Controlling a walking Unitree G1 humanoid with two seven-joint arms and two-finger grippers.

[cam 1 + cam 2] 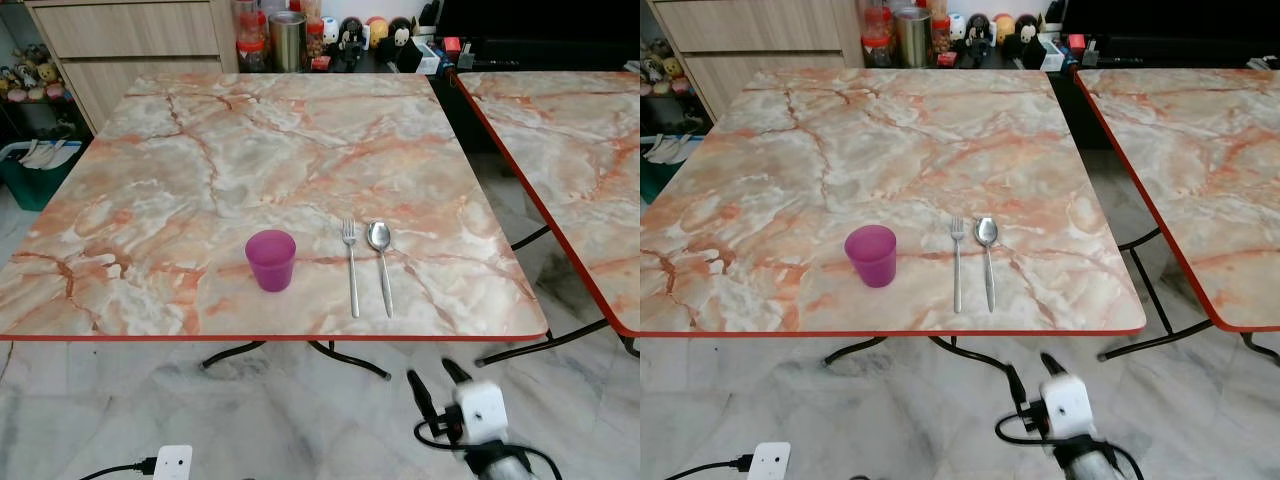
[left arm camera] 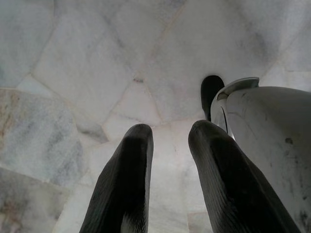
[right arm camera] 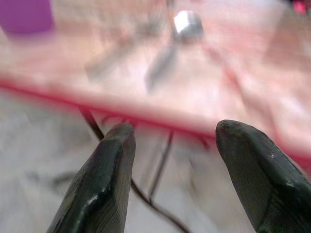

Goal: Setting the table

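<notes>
- The fork (image 1: 350, 266) and spoon (image 1: 381, 262) lie side by side near the near edge of the worktop (image 1: 250, 150), handles toward the near edge, tines and bowl pointing far. They are parallel and just apart, which reads as a place setting laid for someone sitting at the near side.
- The purple cup (image 1: 271, 260) stands upright to the left of the fork, near it but not touching, its mouth open upward. It looks placed as the drink for the same setting.
- No plate or bowl lies between or beside these pieces, so the setting seems partly done.
- The right gripper (image 1: 440, 385) hangs at about worktop height just in front of the near edge, over the floor (image 1: 300, 420), its two black fingers spread wide with nothing between them. The right wrist view looks forward over the red rim toward the spoon and cup, blurred, which suggests the arm is in motion.
- The left gripper (image 2: 167, 160) points down at the floor tiles, fingers narrowly apart and empty, beside a pale rounded part of the robot's body; this arm seems idle.
- A second worktop (image 1: 570, 150) stands to the right, apart from the first.
- Jars and small figures (image 1: 340, 35) crowd a shelf beyond the far edge, and part of the left gripper shows at near left.
</notes>
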